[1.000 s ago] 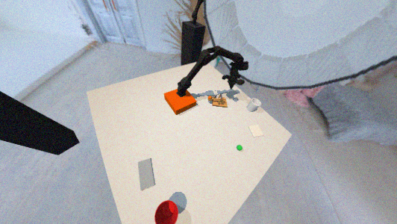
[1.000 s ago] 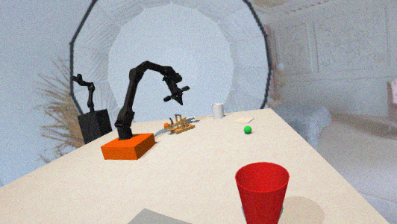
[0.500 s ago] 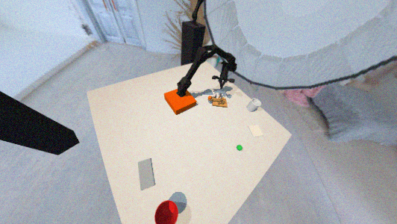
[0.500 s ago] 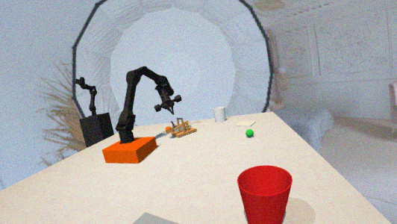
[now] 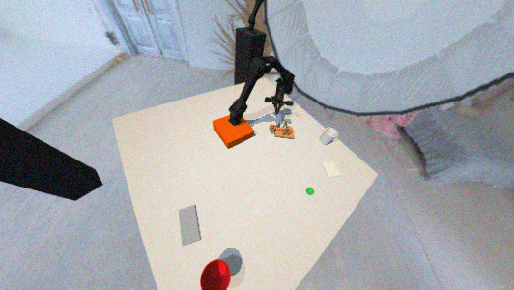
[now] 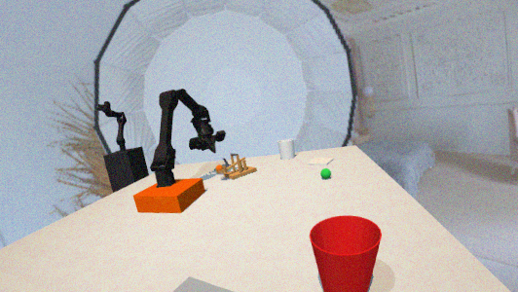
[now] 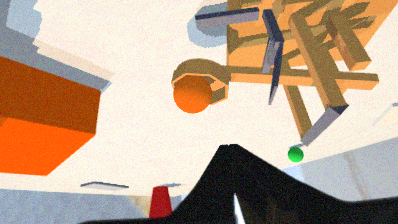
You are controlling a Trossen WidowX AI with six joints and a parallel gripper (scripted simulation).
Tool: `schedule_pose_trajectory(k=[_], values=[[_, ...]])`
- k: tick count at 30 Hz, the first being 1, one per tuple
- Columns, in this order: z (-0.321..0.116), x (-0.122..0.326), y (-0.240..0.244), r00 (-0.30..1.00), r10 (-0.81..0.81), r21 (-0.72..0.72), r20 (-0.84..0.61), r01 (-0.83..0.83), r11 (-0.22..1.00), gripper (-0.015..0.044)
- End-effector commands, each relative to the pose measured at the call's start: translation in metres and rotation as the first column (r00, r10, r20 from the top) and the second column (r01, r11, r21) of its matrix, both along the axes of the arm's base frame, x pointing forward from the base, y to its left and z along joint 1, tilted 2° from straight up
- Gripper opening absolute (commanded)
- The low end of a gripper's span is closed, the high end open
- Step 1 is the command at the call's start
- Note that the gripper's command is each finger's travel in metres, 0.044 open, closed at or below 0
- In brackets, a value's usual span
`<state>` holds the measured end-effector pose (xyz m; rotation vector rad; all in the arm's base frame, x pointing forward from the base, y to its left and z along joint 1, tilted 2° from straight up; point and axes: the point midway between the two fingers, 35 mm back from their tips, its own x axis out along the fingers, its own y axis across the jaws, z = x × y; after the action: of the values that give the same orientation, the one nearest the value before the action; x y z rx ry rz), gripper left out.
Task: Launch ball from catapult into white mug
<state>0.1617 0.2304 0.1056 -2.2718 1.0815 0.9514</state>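
The place looks like a room in a home, most likely a bedroom or lounge. Pale blue double doors with panels stand at one wall. Tall dried stems spread out near a wide round opening with a dark rim. White wall panelling with raised moulding lines another side. Soft grey-blue fabric, perhaps bedding, is draped beyond the table, with something pink beside it in the top view. The surroundings are blurred.
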Motion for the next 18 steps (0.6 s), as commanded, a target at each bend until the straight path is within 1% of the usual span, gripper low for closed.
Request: schedule_pose_trajectory(k=[1, 8, 18], values=[[0.001, -0.005, -0.008, 0.999, 0.052, -0.062, -0.005, -0.053, 0.997, 0.0], [0.0, -0.005, -0.008, 0.999, 0.052, -0.062, -0.005, -0.053, 0.997, 0.0], [-0.016, -0.004, -0.005, 0.999, 0.052, -0.061, -0.005, -0.053, 0.997, 0.0]])
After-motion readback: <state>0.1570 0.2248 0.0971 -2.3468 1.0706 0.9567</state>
